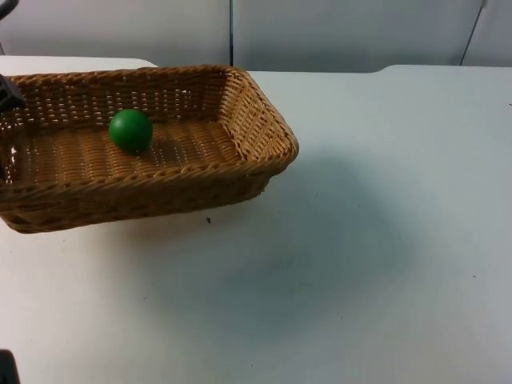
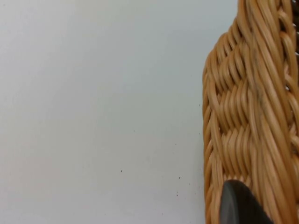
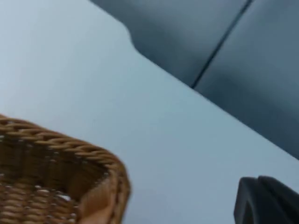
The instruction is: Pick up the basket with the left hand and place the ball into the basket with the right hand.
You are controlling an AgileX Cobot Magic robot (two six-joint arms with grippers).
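Observation:
A brown wicker basket [image 1: 264, 120] hangs slightly tilted over the left side of the white table, casting a shadow below it. A green ball [image 1: 130, 130] lies inside it on the woven floor, near the far wall. My left gripper [image 1: 6, 94] is at the basket's left end, shut on the rim. In the left wrist view the woven rim [image 2: 252, 116] runs right beside a black fingertip [image 2: 240, 205]. My right gripper [image 3: 266, 200] hovers over bare table beyond the basket's corner [image 3: 56, 144], apart from it.
The white table [image 1: 360, 240] stretches bare to the right of the basket and in front of it. A grey partition wall [image 1: 320, 32] closes off the far edge.

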